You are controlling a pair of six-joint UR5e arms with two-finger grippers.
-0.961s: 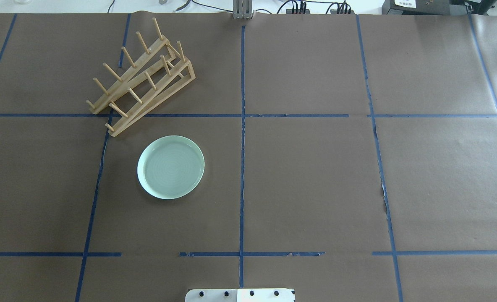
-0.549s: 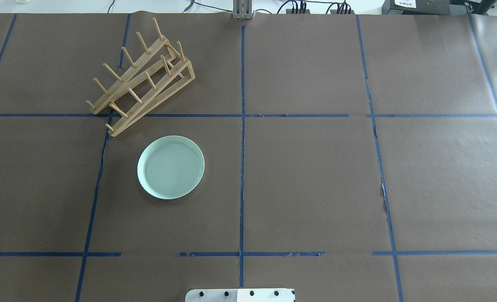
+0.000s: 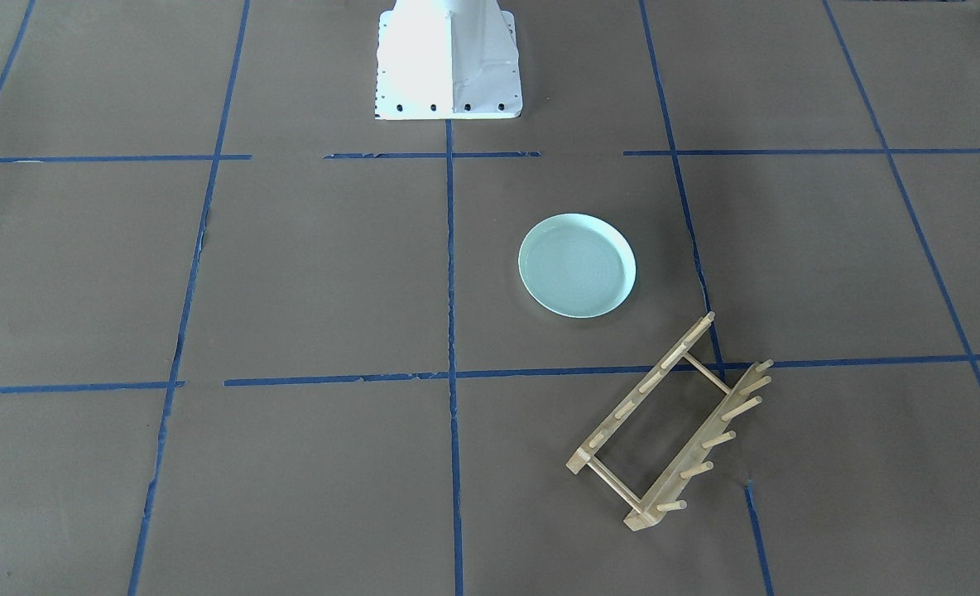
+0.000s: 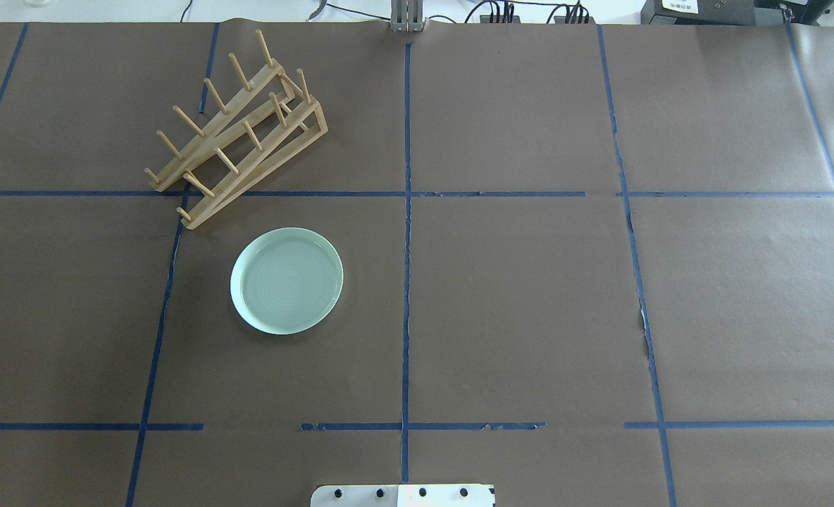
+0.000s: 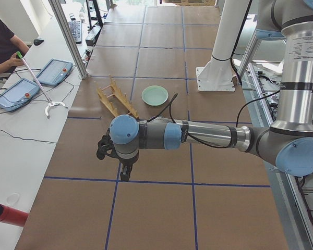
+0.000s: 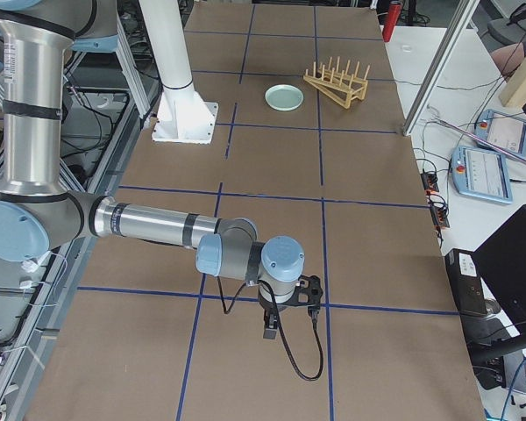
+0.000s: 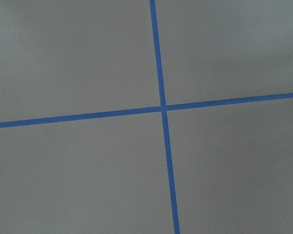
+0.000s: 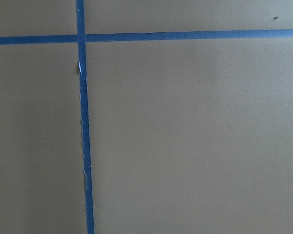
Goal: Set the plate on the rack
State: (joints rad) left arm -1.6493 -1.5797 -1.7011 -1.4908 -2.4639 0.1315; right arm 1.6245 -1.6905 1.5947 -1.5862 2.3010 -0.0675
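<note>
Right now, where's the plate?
In the overhead view the plate lies flat left of the centre tape line, just nearer the robot than the rack, not touching it.

The left gripper (image 5: 124, 174), toward the table's left end, and the right gripper (image 6: 269, 331), toward its right end, appear only in the side views, large and plain, both wide open; the robot base (image 4: 403, 495) is cut off by the overhead view's bottom edge.

Lighting: even, bright and diffuse. Shadows: only a soft, faint one is cast beside the plate (image 4: 287, 280). Glare: the white robot base (image 3: 447, 58) is overexposed. Focus: wrist views are rendered slightly soft.
</note>
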